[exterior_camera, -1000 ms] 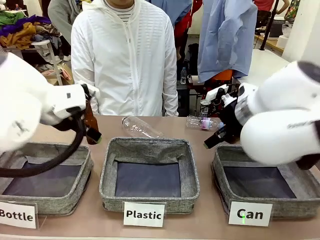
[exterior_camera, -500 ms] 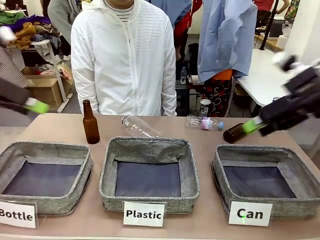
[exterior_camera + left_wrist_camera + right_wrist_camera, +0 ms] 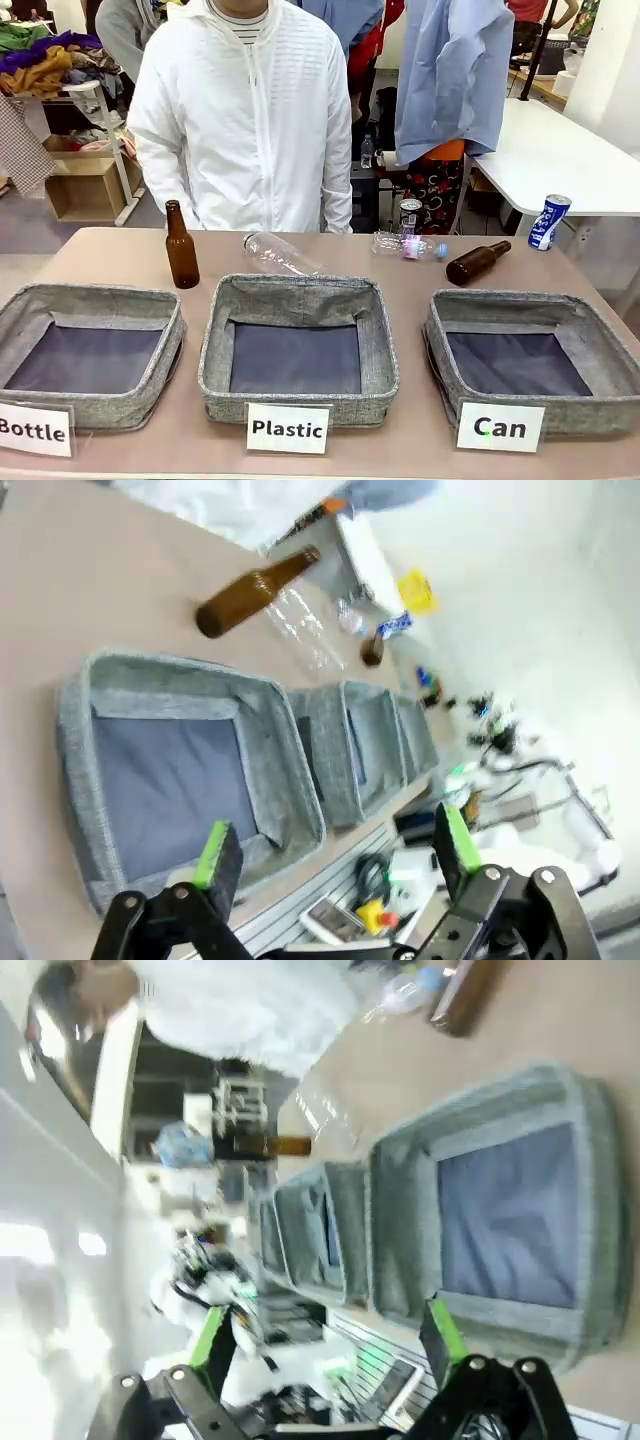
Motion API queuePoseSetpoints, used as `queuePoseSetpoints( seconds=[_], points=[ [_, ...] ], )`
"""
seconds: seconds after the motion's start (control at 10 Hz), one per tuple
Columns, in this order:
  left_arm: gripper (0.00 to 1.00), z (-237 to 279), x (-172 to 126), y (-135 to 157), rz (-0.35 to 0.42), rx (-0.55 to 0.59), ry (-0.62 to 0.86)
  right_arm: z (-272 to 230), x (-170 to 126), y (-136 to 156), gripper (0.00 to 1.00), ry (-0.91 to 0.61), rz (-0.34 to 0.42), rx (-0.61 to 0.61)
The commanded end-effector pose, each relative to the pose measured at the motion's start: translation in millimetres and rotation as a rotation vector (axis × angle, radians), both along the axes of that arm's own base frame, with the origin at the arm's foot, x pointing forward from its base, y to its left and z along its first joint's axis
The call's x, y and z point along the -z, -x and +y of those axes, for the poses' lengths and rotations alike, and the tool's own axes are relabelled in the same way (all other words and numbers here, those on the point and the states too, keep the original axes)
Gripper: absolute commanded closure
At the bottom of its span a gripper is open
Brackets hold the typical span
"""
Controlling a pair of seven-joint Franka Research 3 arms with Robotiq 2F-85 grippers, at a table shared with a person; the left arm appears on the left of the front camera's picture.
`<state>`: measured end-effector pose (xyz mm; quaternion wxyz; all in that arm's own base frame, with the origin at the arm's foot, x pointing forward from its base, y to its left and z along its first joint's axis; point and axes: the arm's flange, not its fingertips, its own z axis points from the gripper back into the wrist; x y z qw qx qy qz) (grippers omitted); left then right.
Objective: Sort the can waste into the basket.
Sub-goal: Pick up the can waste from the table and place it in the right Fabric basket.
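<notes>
Front view: Can basket [image 3: 437, 335] at near right, floor open. One blue can [image 3: 549, 221] upright at the table's far right corner. One dark can [image 3: 410, 214] upright at the far edge, behind a lying clear bottle [image 3: 405, 246]. Left gripper [image 3: 335, 840]: jaws wide, holding nothing. Right gripper [image 3: 325, 1332]: likewise wide, nothing held, out of the front view.

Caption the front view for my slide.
Front view: blue can sits beyond the far right corner of the Can basket, a person standing across the table.

A white table [image 3: 560, 165] stands far right; far left, an open cardboard box [image 3: 85, 188] sits beneath a heap of clothes [image 3: 40, 55].
</notes>
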<state>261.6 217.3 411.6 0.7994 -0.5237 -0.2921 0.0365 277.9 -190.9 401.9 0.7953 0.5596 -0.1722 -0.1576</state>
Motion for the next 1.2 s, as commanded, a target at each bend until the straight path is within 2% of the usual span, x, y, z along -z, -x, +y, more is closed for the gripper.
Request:
queuePoseSetpoints(
  seconds=[0.0, 0.1, 0.2, 0.3, 0.7, 0.8, 0.9, 1.1],
  points=[
    [0.0, -4, 36, -11, -0.02, -0.067, 0.163, -8, 39, -21, 0.0, -0.107, 0.019, 0.088],
    [0.0, -10, 47, -19, 0.032, -0.169, 0.133, -16, 54, -23, 0.0, -0.088, 0.079, 0.181],
    [0.0, 13, 26, 1, 0.02, -0.065, 0.092, -7, 56, -23, 0.0, 0.063, 0.166, 0.259],
    [0.0, 13, 26, 1, 0.02, -0.065, 0.092, -23, 54, -1, 0.0, -0.094, 0.081, 0.141],
    [0.0, 13, 26, 1, 0.02, -0.065, 0.092, -23, 54, -1, 0.0, -0.094, 0.081, 0.141],
    [0.0, 13, 26, 1, 0.02, -0.065, 0.092, -21, 56, -5, 0.0, -0.099, 0.114, 0.158],
    [0.0, 13, 26, 1, 0.02, -0.065, 0.092, -15, 49, -18, 0.0, -0.01, 0.089, 0.179],
    [0.0, 13, 26, 1, 0.02, -0.065, 0.092, -21, 19, -69, 0.0, 0.193, -0.265, 0.216]
  ],
)
